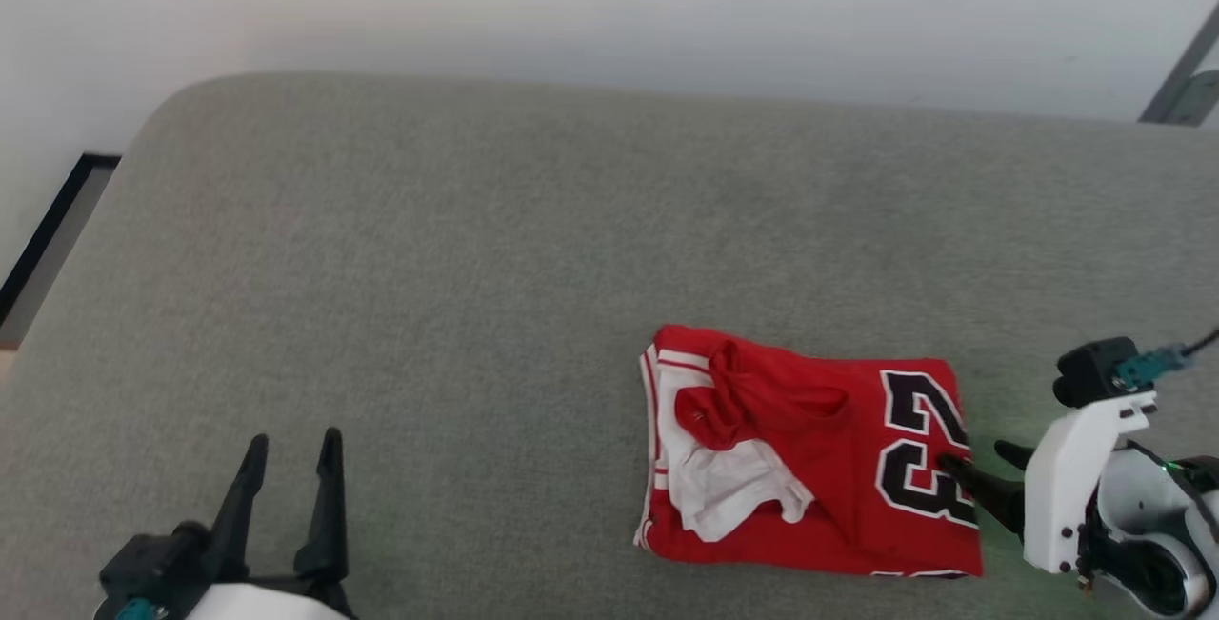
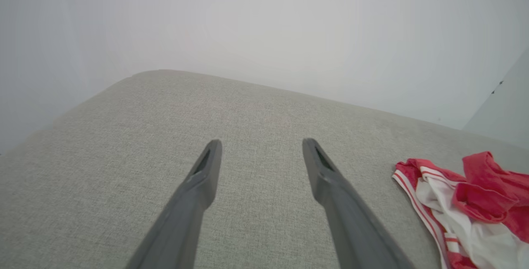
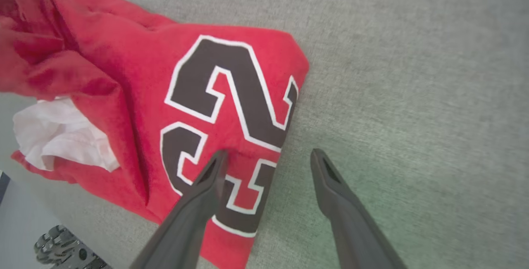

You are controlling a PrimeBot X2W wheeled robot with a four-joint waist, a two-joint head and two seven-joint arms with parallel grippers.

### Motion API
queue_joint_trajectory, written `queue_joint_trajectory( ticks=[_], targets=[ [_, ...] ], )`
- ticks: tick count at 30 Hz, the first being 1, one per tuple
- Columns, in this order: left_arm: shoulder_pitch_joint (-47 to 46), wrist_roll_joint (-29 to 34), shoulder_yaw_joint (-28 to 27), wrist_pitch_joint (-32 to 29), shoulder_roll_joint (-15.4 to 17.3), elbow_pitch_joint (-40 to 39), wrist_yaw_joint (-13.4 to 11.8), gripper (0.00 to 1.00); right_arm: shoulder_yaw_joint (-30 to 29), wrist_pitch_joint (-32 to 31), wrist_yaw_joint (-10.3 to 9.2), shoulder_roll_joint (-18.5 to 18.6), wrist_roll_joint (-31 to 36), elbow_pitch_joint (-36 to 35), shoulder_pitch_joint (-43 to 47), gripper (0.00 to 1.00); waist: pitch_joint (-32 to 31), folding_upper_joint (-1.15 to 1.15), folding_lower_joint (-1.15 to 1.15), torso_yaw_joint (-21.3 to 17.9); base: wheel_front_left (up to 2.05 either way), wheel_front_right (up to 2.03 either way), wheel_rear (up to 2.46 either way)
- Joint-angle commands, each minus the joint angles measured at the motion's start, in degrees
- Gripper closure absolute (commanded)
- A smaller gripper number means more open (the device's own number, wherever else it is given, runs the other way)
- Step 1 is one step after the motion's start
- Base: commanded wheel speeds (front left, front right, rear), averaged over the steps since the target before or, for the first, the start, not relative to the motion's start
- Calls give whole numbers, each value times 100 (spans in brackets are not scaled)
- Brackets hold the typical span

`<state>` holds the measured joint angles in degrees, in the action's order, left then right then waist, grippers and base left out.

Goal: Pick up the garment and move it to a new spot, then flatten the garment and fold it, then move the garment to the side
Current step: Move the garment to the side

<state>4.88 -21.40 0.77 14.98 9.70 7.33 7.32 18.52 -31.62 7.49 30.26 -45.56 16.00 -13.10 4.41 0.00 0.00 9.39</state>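
Head view: one folded red garment (image 1: 809, 468) lies on a grey cushion (image 1: 476, 268), well right of the left gripper (image 1: 294, 436), which is spread and empty. The right gripper (image 1: 971, 454), also spread, has one fingertip over the garment's right edge. Left wrist view adds striped trim and white lining. Right wrist view adds a black "23".

Head view looks down; both low wrist views share the garment (image 1: 819, 468).
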Motion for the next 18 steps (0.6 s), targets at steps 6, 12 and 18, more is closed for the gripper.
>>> queue_joint_trajectory(
  ticks=[6,12,18],
  targets=[
    [-330,-69,150,28,-36,92,18,0,343,-795,1,-113,-33,471,-436,0,338,0,0,252,0,0,0],
    [-514,-100,232,28,-77,174,18,0,684,-1212,2,-547,-221,1096,-700,0,466,0,0,325,0,0,0],
    [-617,-129,267,28,-48,200,18,0,766,-1260,13,-436,-412,1040,-992,100,512,0,0,270,0,0,0]
  ],
)
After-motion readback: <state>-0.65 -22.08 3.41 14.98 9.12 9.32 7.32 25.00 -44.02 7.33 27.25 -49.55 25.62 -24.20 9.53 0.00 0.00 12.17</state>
